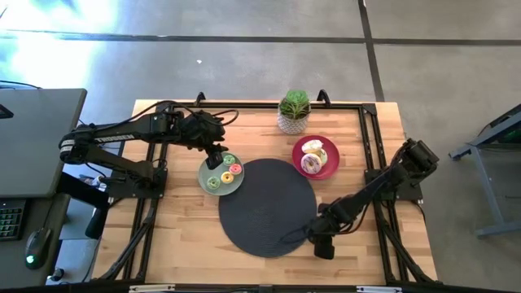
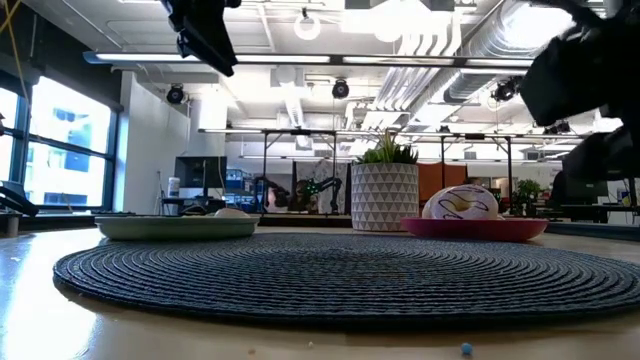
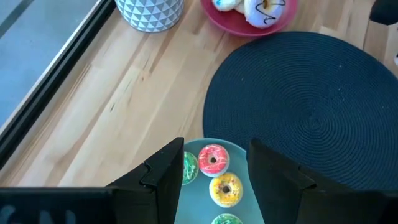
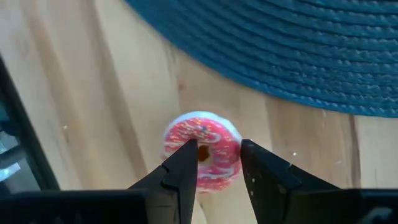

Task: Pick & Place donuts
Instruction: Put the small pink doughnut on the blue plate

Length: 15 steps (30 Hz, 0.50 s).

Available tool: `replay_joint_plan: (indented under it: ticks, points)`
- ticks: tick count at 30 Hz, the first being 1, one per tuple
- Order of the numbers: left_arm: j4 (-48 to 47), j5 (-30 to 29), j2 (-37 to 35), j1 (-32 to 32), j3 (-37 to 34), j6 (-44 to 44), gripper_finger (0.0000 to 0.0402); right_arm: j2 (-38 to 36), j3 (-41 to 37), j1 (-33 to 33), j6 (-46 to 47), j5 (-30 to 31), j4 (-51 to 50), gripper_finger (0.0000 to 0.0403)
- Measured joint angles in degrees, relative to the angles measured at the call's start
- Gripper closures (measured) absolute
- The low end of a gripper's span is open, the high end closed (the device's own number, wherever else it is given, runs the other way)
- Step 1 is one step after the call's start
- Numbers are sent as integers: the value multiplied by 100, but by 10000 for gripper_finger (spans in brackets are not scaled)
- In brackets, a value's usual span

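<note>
On the wooden tabletop (image 1: 179, 244), just beside the near right edge of the round dark mat (image 1: 266, 207), the right gripper (image 4: 219, 163) is low over a pink donut (image 4: 214, 149) with white edge and sprinkles; its two fingers stand on both sides of the ring, one of them at the hole, and they are closing on the donut, which lies on the bare wood close to the mat's rim. The left gripper (image 3: 214, 171) hangs above the sage-green plate (image 1: 205, 184) at the left side of the mat, with its fingers spread apart and nothing between them. On this plate lie small donuts: a pink-red one (image 3: 212, 159), a yellow one (image 3: 226, 190), a green one (image 3: 189, 167) partly hidden behind a finger, and another green one (image 3: 226, 219) at the picture's border. On the pink-red plate (image 1: 330, 168), at the far right of the mat, there are a larger white donut with dark lines (image 3: 268, 10) and one more pale donut (image 3: 225, 4) beside it. A small green plant in a white patterned pot (image 1: 294, 111) stands behind this plate, near the far edge of the tabletop
</note>
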Motion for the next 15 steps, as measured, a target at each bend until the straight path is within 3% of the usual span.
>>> replay_joint_plan:
  ticks: [8,15]
  points:
    - [17,-3,0,0,0,-1,234,-11,-322,147,-27,141,93,297]
    - [110,-22,0,0,0,0,234,-37,-365,128,-241,-3,521,380]
